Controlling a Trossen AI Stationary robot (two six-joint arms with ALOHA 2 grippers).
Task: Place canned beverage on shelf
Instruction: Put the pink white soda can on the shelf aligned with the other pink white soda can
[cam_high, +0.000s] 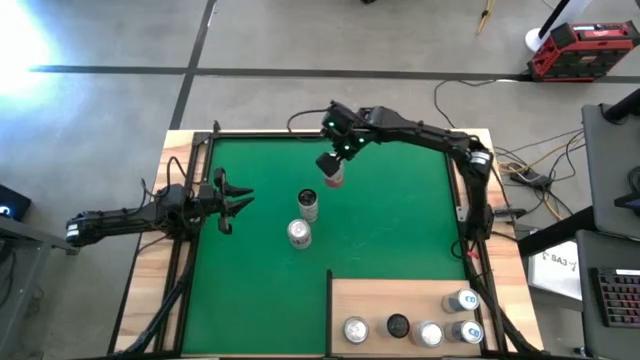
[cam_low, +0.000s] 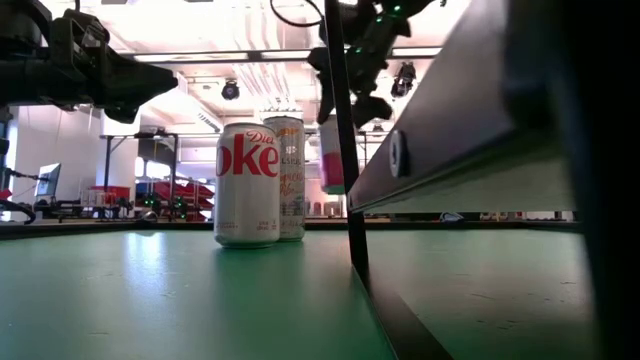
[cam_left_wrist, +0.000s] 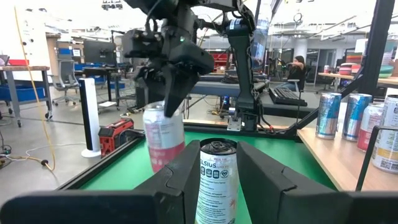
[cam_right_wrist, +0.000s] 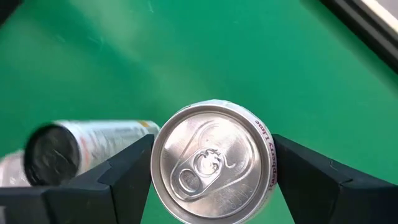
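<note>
My right gripper (cam_high: 333, 168) is shut on a pink-and-white can (cam_left_wrist: 165, 138) above the far middle of the green mat (cam_high: 390, 220). The can also shows in the right wrist view (cam_right_wrist: 214, 162) and the low view (cam_low: 332, 155). A black-topped Celsius can (cam_high: 308, 205) and a Diet Coke can (cam_high: 299, 233) stand upright on the mat, side by side. My left gripper (cam_high: 240, 203) is mostly shut and empty at the mat's left edge, apart from the Celsius can (cam_left_wrist: 217, 180). The plywood shelf (cam_high: 385, 295) lies at the near right. My right gripper pinches the pink can between its two fingers (cam_right_wrist: 127, 171), one on each side of the can's upper wall (cam_right_wrist: 268, 149) just below the rim. The fingers come from above, pointing down. The can hangs below them, slightly tilted, lifted clear of the mat.
Several cans (cam_high: 430, 333) stand on the shelf's near part, toward its right end. A dark post (cam_low: 345, 150) rises at the shelf's left edge. Black rails and wooden strips (cam_high: 150, 280) border the mat. There is free mat between the standing cans and the shelf.
</note>
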